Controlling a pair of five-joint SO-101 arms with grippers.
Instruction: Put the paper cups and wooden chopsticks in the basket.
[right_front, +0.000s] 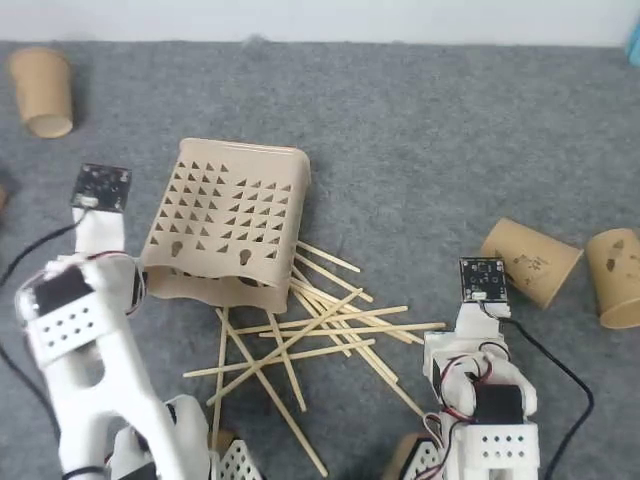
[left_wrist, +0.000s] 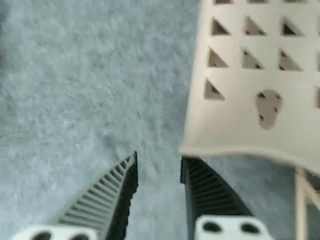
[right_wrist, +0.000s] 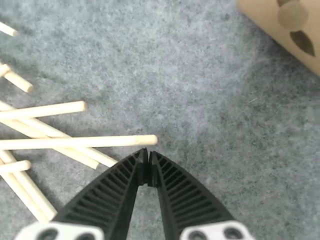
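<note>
A beige perforated basket (right_front: 230, 220) lies tipped on its side on the grey carpet. Several wooden chopsticks (right_front: 310, 330) are strewn criss-cross in front of it. One brown paper cup (right_front: 42, 90) lies at the far left, and two more cups (right_front: 530, 262) (right_front: 615, 275) lie at the right. My left gripper (left_wrist: 158, 167) is open over bare carpet, just beside a corner of the basket (left_wrist: 255, 75). My right gripper (right_wrist: 148, 152) is shut on nothing, its tips right at the end of one chopstick (right_wrist: 75, 142). A cup (right_wrist: 285, 25) lies beyond it.
The left arm (right_front: 75, 310) stands beside the basket's left side, and the right arm (right_front: 485, 400) between the chopstick pile and the right cups. A brown object (right_front: 405, 455) peeks out at the right arm's base. Open carpet stretches across the back.
</note>
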